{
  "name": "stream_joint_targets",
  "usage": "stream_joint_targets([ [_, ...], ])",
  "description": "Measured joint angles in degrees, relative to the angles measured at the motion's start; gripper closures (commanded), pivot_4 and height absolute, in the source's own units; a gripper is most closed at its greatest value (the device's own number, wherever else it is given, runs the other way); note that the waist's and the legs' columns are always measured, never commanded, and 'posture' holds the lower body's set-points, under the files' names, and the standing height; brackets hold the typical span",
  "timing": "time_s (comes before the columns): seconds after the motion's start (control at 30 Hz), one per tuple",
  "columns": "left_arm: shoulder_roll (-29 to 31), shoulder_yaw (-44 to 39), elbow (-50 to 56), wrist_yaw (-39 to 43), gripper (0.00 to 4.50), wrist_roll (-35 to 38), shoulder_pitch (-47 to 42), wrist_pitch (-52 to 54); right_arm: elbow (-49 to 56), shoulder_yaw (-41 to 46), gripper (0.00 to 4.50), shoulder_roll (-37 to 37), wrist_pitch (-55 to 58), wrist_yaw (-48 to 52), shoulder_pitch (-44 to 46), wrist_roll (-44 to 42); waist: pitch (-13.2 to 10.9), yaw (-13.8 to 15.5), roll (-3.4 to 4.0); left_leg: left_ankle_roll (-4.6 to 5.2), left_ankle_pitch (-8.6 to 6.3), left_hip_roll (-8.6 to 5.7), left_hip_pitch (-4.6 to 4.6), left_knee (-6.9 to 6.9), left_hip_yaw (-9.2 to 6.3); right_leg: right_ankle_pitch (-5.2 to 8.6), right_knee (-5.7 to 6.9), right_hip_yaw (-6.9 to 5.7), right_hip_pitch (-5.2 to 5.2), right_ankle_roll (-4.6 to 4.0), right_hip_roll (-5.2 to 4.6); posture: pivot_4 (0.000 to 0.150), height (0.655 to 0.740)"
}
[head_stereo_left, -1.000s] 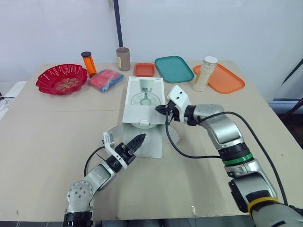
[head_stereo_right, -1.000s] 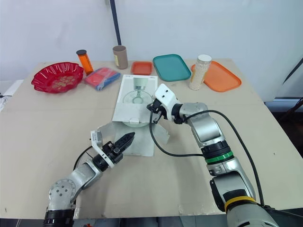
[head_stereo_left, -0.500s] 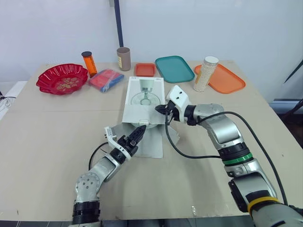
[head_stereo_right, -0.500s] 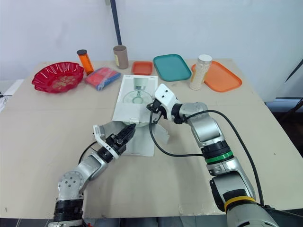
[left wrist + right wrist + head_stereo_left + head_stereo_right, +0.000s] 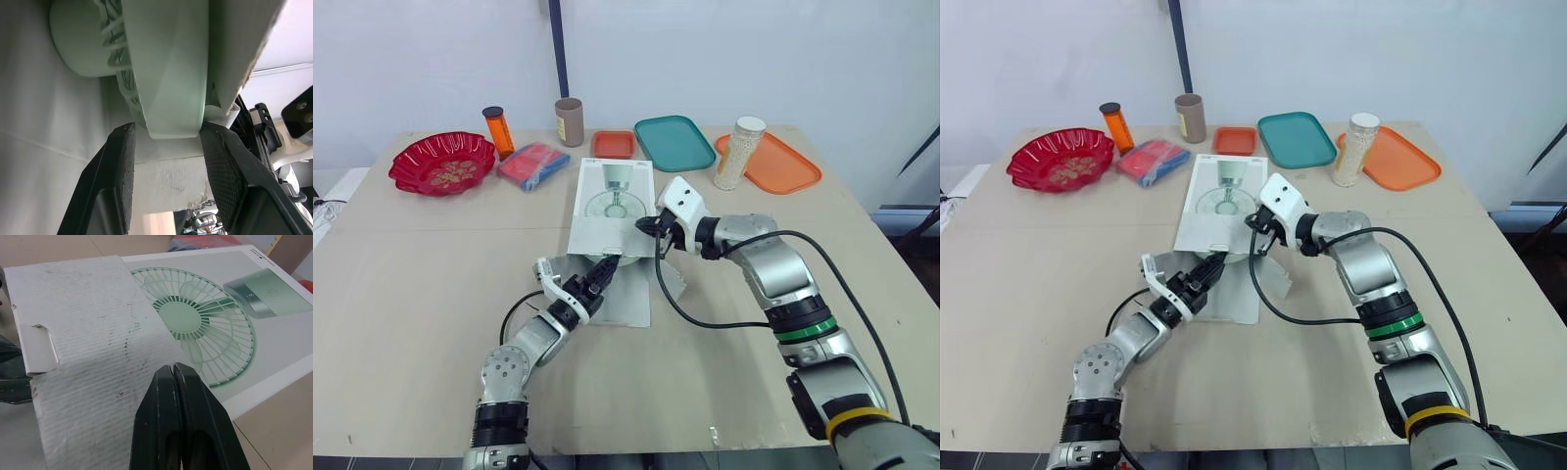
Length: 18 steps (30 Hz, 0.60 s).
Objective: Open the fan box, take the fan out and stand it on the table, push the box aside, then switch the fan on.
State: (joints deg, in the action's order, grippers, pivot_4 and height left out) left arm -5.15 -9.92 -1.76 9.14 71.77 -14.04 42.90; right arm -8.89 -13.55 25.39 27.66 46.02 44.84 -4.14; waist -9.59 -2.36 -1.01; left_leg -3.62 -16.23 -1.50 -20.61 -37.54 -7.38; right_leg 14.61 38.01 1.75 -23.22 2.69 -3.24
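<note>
Your left gripper (image 5: 604, 269) is spread open at the mouth of the fan box (image 5: 612, 211), and the left wrist view puts its pads (image 5: 124, 161) on either side of the fan (image 5: 161, 63)'s pale green rim, not yet pressed on it. The fan lies inside the box, its rim just peeking out past the open end. Go in a little deeper so the pads take the solid rim rather than the thin grille ribs, close firmly, then draw straight back along the near flap (image 5: 628, 299) that lies flat on the table (image 5: 411, 274); a slanted pull would likely jam the fan against the box wall. Your right gripper (image 5: 649, 227) is pinched closed, nothing showing between its fingers, against the box's near right corner, by the side flap (image 5: 83, 333). Press there to steady the box, or it will probably slide with the fan. Compared with a second ago, the left arm has reached forward from the middle of the near flap to the opening, while the right gripper and the box have stayed put.
</note>
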Motion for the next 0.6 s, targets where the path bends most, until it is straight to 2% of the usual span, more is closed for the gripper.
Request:
stream_joint_targets([
  [0.13, -0.13, -0.11, -0.55, 0.07, 2.33, -0.04, -0.46, -0.06, 0.6, 0.0, 4.5, 0.02, 0.44, -0.14, -0.25, 0.06, 0.0, 0.03, 0.0, -0.02, 0.01, 0.0, -0.01, 0.0, -0.02, 0.0, 0.0, 0.0, 0.0, 0.01, 0.0, 0.15, 0.74],
  [0.3, -0.17, -0.83, -0.81, 0.24, 3.57, 1.21, -0.5, 0.05, 0.9, 0.04, 4.5, 0.05, 0.6, -0.23, -0.37, 0.46, -0.01, 0.19, -0.01, -0.02, 0.01, 0.0, -0.01, 0.0, -0.01, 0.0, -0.01, 0.0, 0.0, 0.02, 0.0, 0.15, 0.74],
  [0.6, -0.18, -1.04, -1.0, 0.0, 3.57, 1.56, -0.61, 0.43, 1.13, 0.04, 4.5, 0.04, 0.58, -0.29, -0.53, 0.66, -0.01, 0.18, -0.01, -0.04, 0.02, 0.0, -0.01, 0.02, 0.0, 0.0, -0.02, 0.0, 0.0, 0.02, 0.0, 0.15, 0.74],
])
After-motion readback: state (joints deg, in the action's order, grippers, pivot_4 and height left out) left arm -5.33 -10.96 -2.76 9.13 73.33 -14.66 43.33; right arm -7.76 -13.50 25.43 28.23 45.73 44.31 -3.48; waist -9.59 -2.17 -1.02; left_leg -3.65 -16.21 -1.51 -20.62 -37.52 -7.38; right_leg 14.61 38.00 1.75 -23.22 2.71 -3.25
